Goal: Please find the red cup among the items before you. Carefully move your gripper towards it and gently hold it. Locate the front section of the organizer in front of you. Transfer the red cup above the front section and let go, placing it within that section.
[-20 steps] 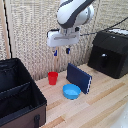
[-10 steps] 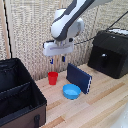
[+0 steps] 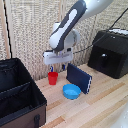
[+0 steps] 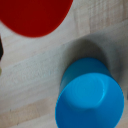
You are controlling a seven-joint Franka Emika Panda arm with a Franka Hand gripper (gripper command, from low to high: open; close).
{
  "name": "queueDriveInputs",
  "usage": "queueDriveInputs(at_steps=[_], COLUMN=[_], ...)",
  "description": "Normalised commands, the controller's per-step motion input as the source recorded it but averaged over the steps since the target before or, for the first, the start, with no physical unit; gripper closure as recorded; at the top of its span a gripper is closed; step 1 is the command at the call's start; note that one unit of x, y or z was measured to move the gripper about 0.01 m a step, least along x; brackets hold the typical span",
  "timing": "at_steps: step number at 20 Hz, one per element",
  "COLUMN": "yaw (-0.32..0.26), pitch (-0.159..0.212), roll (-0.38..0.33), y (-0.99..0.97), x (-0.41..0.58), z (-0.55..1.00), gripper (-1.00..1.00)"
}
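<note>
The red cup stands upright on the wooden table, just to the exterior view's right of the organizer. It also shows in the wrist view as a red disc cut off at the frame edge. My gripper hangs just above the cup and slightly to the exterior view's right of it, with the fingers apart and nothing between them. The organizer is a black box with inner dividers. Its front section lies behind the outer wall that bears a small strap tag.
A shallow blue bowl sits near the red cup and also shows in the wrist view. A dark blue flat box stands tilted behind the bowl. A black appliance is at the exterior view's right.
The arm has come down, bringing the gripper from higher up to just over the red cup.
</note>
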Motion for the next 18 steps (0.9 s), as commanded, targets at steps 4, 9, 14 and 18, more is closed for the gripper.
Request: queueDriveInputs(at_steps=[4,9,14,18], yaw=[-0.085,-0.061,-0.038,-0.047], pitch=[0.009,0.046,0.037,0.020], roll=[0.006,-0.011,0.000,0.000], y=[-0.06,0.00,0.00,0.00], x=[0.116,0.079,0.079,0.040], z=[-0.32,-0.25,-0.21,-0.15], gripper=[-1.00,1.00,1.00,1.00])
